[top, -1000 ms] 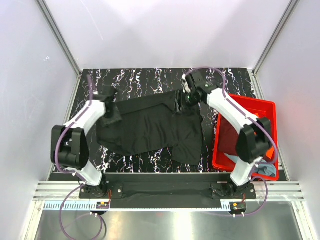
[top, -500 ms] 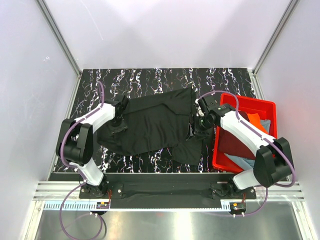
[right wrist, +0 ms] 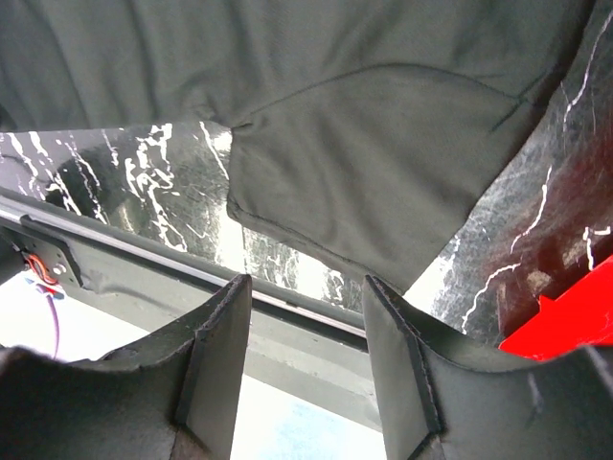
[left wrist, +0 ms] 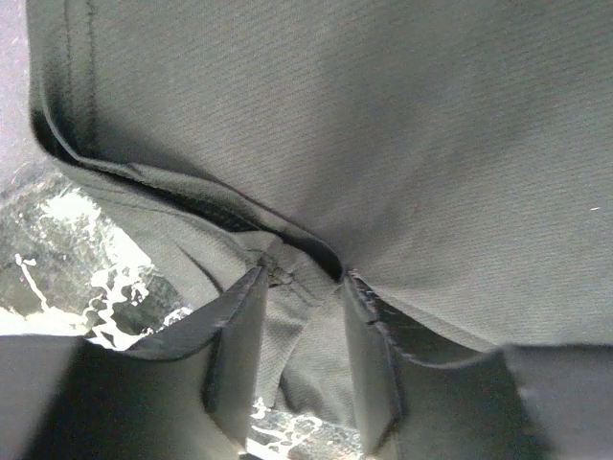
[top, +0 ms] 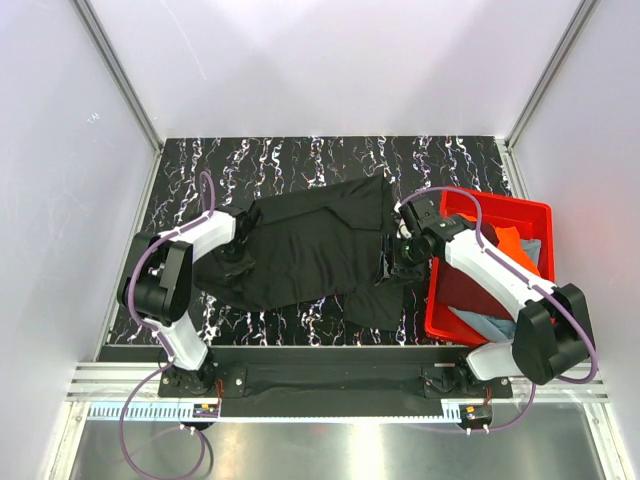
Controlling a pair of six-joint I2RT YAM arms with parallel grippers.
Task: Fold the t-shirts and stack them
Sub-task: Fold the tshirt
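A black t-shirt (top: 310,245) lies spread on the marbled table (top: 300,160), its far edge crumpled. My left gripper (top: 238,256) is low over the shirt's left edge. In the left wrist view the left gripper (left wrist: 305,287) straddles a raised fold of the black t-shirt (left wrist: 383,115); its jaws are apart and cloth fills most of the gap. My right gripper (top: 398,254) hovers at the shirt's right side. In the right wrist view the right gripper (right wrist: 306,287) is open and holds nothing, and a sleeve of the black t-shirt (right wrist: 383,163) lies ahead of it.
A red bin (top: 540,212) stands at the table's right edge. It holds a maroon t-shirt (top: 458,285), an orange t-shirt (top: 514,240) and a grey-blue t-shirt (top: 495,325). The table's front rail (top: 330,358) runs between the arm bases.
My right arm swung from the shirt's far edge to its right side. My left gripper dropped onto the left edge, and its jaws narrowed around a fold.
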